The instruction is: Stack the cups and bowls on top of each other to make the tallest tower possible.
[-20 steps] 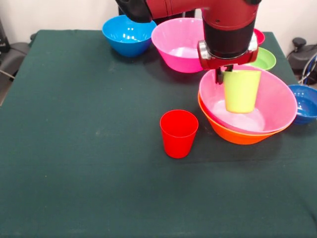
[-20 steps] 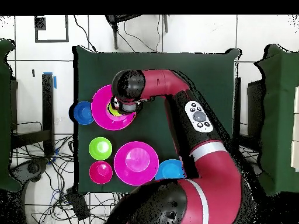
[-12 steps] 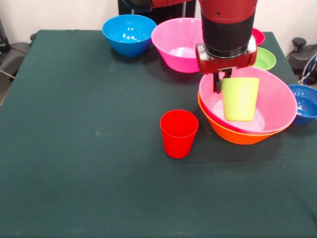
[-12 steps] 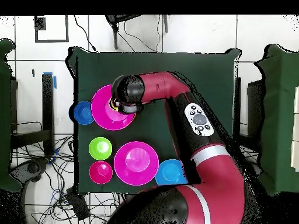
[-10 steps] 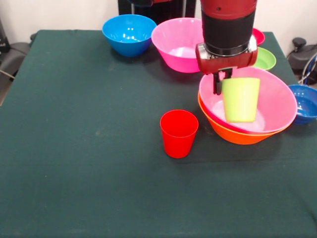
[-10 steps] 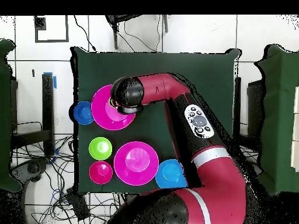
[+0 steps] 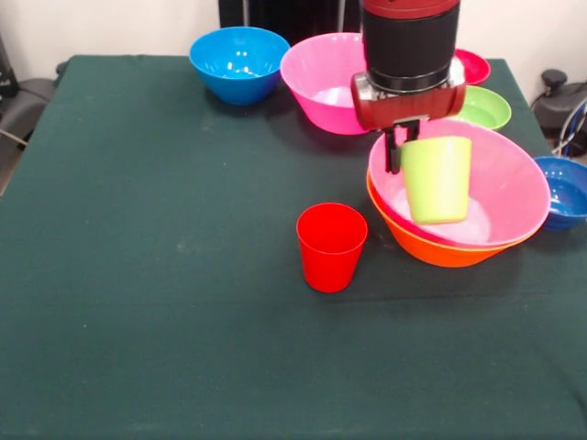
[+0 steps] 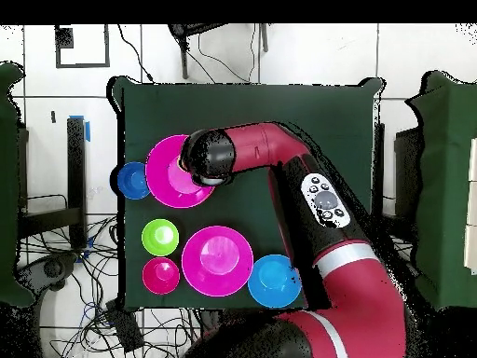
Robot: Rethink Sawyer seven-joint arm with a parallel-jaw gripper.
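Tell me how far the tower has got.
Done: a big pink bowl nested in the orange bowl. In hand: the tool holds the lime green cup over that pink bowl. Left: the red cup and the other bowls, all standing apart.

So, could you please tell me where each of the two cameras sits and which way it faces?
Front view: across the table from the robot, looking at the green table; the arm's wrist and the pincer on the lime green cup show.
Overhead view: above the table, looking straight down, base at the bottom; nearly the whole red arm shows.
Shared: the big pink bowl in the orange bowl, the light blue bowl.
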